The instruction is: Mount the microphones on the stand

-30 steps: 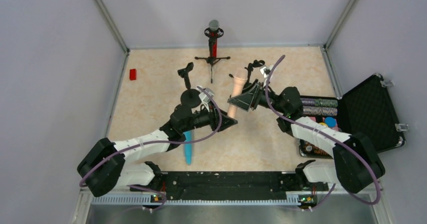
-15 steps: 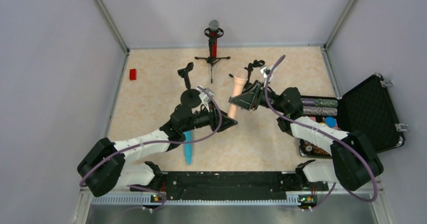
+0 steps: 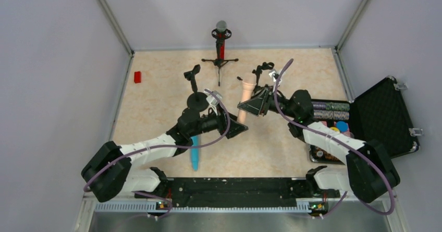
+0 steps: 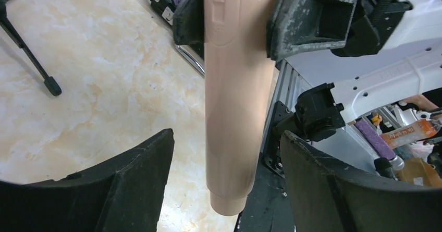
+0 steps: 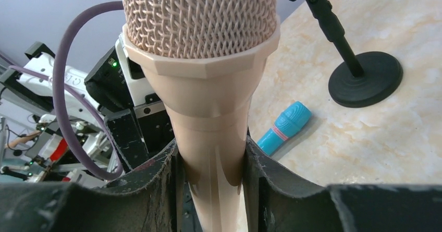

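The peach-beige microphone [image 3: 245,93] hangs above the table's middle, mesh head [image 5: 200,18] toward the back. My right gripper [image 3: 254,105] is shut on its upper body [image 5: 211,164]. My left gripper [image 3: 237,127] stands open around its lower end [image 4: 232,112], both fingers [image 4: 130,185] apart from it. The light-blue microphone [image 3: 194,151] lies on the table under the left arm and also shows as a blue microphone [image 5: 284,127] in the right wrist view. The red microphone [image 3: 221,40] sits in a tripod stand [image 3: 219,62] at the back. A round-base stand [image 3: 197,100] has a bare clip [image 3: 192,73].
Another black stand clip [image 3: 264,66] is just behind the right gripper. An open black case [image 3: 388,112] with stacked chips [image 3: 330,108] lies at the right. A small red block [image 3: 137,77] sits near the left wall.
The right gripper has shut on the peach microphone. The left gripper has since opened and let go of its lower end. The microphone has barely shifted.
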Robot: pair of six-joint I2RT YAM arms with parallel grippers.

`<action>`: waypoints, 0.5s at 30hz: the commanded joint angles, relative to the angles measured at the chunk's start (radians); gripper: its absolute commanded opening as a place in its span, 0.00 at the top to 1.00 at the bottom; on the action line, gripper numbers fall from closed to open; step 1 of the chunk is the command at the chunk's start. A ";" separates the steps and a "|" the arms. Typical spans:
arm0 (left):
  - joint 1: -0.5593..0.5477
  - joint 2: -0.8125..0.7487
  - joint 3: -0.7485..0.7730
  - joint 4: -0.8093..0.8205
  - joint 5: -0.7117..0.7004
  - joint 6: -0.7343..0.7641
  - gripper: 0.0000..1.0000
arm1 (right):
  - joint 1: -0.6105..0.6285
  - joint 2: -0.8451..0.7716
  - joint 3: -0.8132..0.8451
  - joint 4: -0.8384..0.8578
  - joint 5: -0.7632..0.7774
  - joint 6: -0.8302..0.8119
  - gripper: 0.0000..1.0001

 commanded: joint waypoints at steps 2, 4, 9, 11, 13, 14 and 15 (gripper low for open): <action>0.003 0.028 0.035 0.051 -0.049 -0.007 0.13 | -0.008 -0.084 0.027 -0.113 0.041 -0.127 1.00; 0.003 0.041 0.040 0.051 -0.058 -0.012 0.02 | -0.008 -0.108 0.021 -0.152 0.060 -0.155 1.00; 0.003 0.065 0.059 0.054 -0.089 -0.012 0.01 | -0.008 -0.174 0.015 -0.273 0.130 -0.238 1.00; 0.003 0.068 0.064 0.056 -0.112 -0.015 0.01 | -0.008 -0.202 0.006 -0.315 0.169 -0.263 1.00; 0.005 0.067 0.070 0.057 -0.138 -0.004 0.01 | -0.008 -0.229 -0.006 -0.342 0.209 -0.277 1.00; 0.005 0.062 0.073 0.057 -0.151 0.005 0.01 | -0.008 -0.247 -0.010 -0.355 0.227 -0.286 1.00; 0.005 0.058 0.076 0.057 -0.162 0.017 0.01 | -0.008 -0.257 -0.015 -0.367 0.242 -0.291 1.00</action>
